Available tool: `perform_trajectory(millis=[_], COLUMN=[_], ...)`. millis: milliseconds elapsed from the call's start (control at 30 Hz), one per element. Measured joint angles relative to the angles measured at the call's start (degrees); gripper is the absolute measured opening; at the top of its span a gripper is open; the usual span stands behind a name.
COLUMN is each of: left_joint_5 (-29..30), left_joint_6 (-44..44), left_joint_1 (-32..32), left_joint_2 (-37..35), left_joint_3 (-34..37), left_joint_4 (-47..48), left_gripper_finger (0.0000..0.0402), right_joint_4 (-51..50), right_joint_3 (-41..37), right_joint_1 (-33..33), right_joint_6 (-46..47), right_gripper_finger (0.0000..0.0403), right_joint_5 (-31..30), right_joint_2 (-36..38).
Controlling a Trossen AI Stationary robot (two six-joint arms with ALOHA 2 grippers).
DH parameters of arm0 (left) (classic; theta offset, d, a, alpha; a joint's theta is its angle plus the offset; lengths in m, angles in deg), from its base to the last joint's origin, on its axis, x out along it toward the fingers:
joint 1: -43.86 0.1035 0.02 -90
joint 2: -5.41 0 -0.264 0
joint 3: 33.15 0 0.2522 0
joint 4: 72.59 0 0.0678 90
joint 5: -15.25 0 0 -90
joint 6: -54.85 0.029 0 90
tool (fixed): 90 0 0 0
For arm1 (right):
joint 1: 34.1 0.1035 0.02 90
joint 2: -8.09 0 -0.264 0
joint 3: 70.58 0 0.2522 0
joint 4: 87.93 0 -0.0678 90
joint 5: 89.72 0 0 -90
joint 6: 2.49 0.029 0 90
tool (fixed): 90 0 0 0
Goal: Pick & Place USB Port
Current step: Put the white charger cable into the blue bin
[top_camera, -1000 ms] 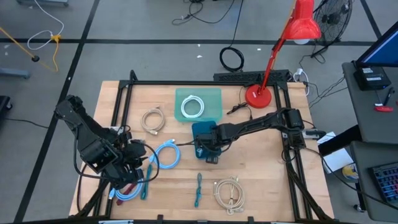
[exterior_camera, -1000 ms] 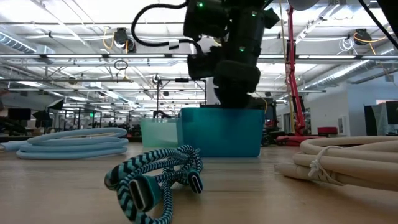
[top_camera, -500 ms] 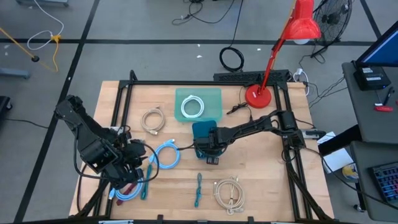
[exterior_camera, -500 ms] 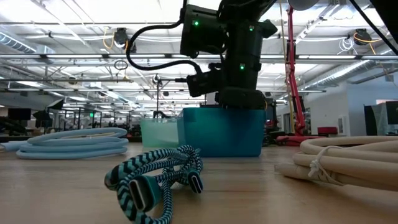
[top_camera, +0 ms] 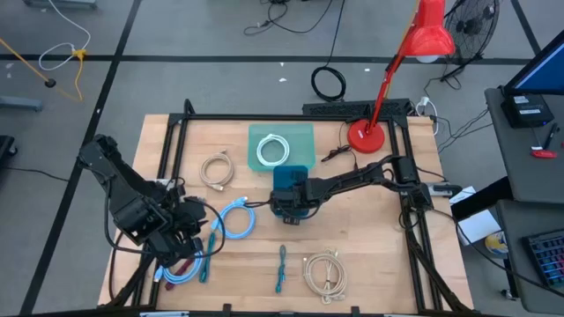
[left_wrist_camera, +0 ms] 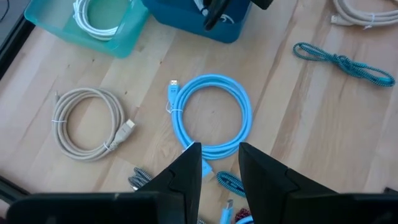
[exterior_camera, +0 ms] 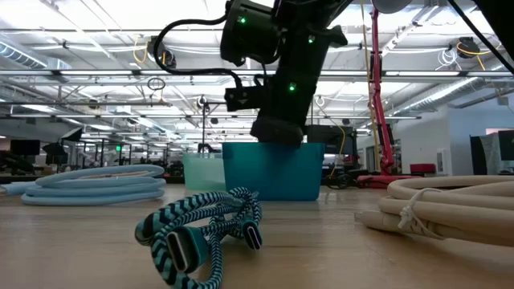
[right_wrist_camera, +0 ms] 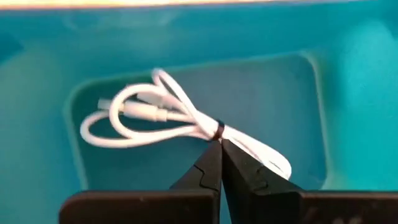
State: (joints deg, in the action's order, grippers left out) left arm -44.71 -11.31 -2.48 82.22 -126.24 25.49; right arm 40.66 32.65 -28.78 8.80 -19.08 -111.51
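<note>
A dark teal bin [top_camera: 289,179] [exterior_camera: 273,172] stands at mid-table, next to a light teal tray [top_camera: 300,141] that holds a white coil [top_camera: 273,151]. My right gripper [right_wrist_camera: 219,149] [top_camera: 288,198] reaches down into the bin and is shut on a small white USB cable [right_wrist_camera: 143,115]. My left gripper [left_wrist_camera: 217,163] hovers open over the near-left part of the table, above a light blue coil [left_wrist_camera: 211,118] [top_camera: 236,218], with nothing between its fingers. My right gripper pinches the white cable at its black tie [right_wrist_camera: 219,132], between the two fingertips. The fingers slant down into the bin. The cable's loops [right_wrist_camera: 118,121] and its tail [right_wrist_camera: 267,158] spread out past the tips over the bin's floor; whether they rest on it I cannot tell.
A beige coil [top_camera: 216,170] lies left of the tray. A teal braided cable [top_camera: 280,269] [exterior_camera: 205,233] and a thick beige coil [top_camera: 324,273] [exterior_camera: 450,205] lie near the front edge. A red lamp's base [top_camera: 364,135] stands at the far right. More cables lie under my left arm [top_camera: 181,273].
My right gripper, still shut, has sunk and tipped further into the bin, shifting a little toward the table's left. The dark teal bin has slid slightly toward the table's left.
</note>
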Motion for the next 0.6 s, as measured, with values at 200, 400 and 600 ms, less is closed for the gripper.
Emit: perform_trajectory(millis=[200,400,600], left_joint_5=[0.0,-0.1,-0.1], left_joint_6=[-0.4,-2.0,-2.5], left_joint_1=[-0.7,-1.6,-2.0], left_joint_2=[0.0,0.0,0.0], left_joint_3=[0.0,0.0,0.0], left_joint_4=[0.5,2.9,3.4], left_gripper_finger=[0.0108,0.0108,0.0108], right_joint_4=[2.5,3.6,-2.9], right_joint_3=[0.0,0.0,2.2], right_joint_1=[-0.9,-1.6,-1.6], right_joint_6=[-0.3,-1.1,-0.1], right_gripper_finger=[0.0,0.0,0.0], right_joint_5=[0.3,0.1,0.0], right_joint_2=[0.1,0.1,0.1])
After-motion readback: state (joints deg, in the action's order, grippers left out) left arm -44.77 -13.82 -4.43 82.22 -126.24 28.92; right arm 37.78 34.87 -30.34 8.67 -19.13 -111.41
